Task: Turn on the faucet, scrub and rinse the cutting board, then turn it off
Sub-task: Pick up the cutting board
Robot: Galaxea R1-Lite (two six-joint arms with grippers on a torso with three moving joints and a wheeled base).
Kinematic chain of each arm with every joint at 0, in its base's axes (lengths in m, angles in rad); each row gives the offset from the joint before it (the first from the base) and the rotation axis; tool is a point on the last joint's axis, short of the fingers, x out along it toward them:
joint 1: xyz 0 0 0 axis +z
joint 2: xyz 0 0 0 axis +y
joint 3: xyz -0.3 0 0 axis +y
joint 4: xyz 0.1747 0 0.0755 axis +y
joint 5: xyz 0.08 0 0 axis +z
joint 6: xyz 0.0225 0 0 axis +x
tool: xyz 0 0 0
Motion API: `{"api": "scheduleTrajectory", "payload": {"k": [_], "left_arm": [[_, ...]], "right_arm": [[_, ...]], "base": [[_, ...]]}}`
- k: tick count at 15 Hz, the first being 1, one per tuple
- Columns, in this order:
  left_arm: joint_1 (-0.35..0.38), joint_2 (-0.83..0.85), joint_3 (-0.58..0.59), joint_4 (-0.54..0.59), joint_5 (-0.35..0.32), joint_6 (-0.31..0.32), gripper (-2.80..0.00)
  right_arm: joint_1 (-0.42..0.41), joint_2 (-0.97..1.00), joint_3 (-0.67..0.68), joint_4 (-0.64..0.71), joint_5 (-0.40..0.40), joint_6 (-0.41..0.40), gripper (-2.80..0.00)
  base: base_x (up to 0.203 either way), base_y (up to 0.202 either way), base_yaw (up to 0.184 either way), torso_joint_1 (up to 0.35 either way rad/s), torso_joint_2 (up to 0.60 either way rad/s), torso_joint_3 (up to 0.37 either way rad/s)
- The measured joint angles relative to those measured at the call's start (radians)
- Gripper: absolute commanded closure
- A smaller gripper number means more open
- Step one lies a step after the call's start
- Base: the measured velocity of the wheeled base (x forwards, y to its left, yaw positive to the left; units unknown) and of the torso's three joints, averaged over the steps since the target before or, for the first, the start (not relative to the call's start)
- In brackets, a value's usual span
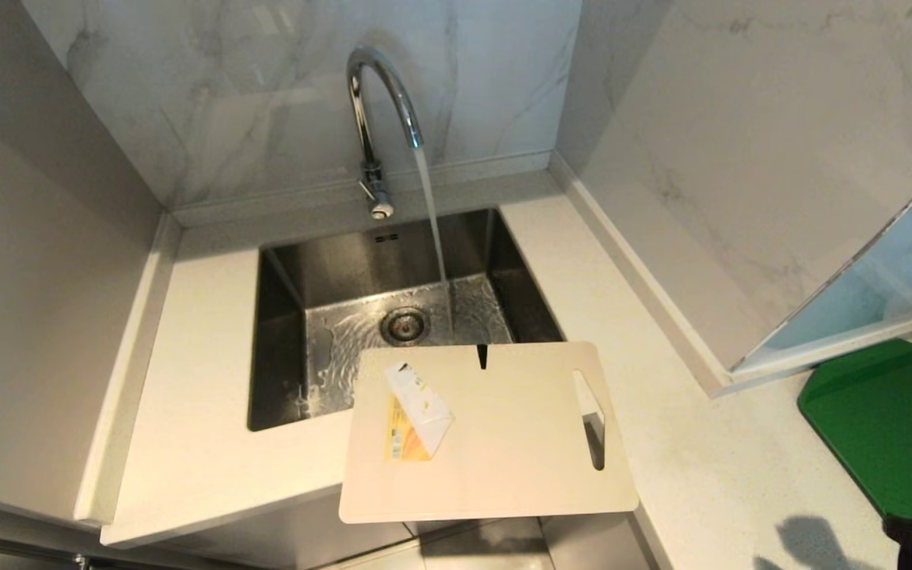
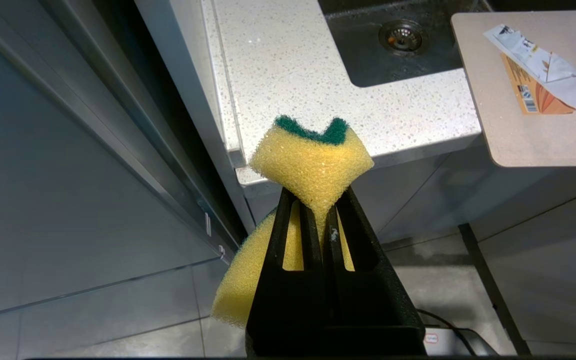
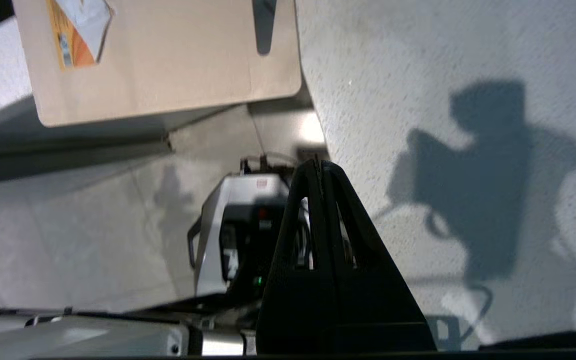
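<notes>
My right gripper [image 3: 322,165], pressed together and empty, sits nearest the cutting board [image 3: 168,60], whose handle end faces it

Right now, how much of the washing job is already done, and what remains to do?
Done: the faucet is on, and water runs into the sink. In hand: the left gripper has its jaws shut on the sponge, off the counter's front edge; the right gripper, jaws shut, holds nothing. Left: the cutting board lies dry-looking on the counter, its label on, half over the sink, outside the stream. Scrubbing, rinsing and shutting the water remain.
</notes>
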Motion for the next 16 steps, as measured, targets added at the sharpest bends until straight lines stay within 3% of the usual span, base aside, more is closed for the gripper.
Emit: {"api": "scheduleTrajectory", "payload": {"k": [4,6,11,14,15,16], "left_arm": [[0.0,0.0,0.0,0.0,0.0,0.0,0.0],[0.0,0.0,0.0,0.0,0.0,0.0,0.0],[0.0,0.0,0.0,0.0,0.0,0.0,0.0],[0.0,0.0,0.0,0.0,0.0,0.0,0.0],[0.0,0.0,0.0,0.0,0.0,0.0,0.0],[0.0,0.0,0.0,0.0,0.0,0.0,0.0]], "right_arm": [[0.028,0.225,-0.076,0.014,0.009,0.017,0.0],[0.076,0.327,-0.116,0.01,0.006,0.072,0.0],[0.231,0.582,-0.173,-0.112,-0.133,0.208,0.0],[0.263,0.689,-0.199,-0.134,-0.149,0.243,0.0],[0.266,0.713,-0.203,-0.136,-0.151,0.247,-0.71],[0.268,0.735,-0.206,-0.137,-0.154,0.248,-2.8]], "base": [[0.0,0.0,0.0,0.0,0.0,0.0],[0.0,0.0,0.0,0.0,0.0,0.0],[0.0,0.0,0.0,0.0,0.0,0.0],[0.0,0.0,0.0,0.0,0.0,0.0],[0.0,0.0,0.0,0.0,0.0,0.0],[0.0,0.0,0.0,0.0,0.0,0.0]]}}
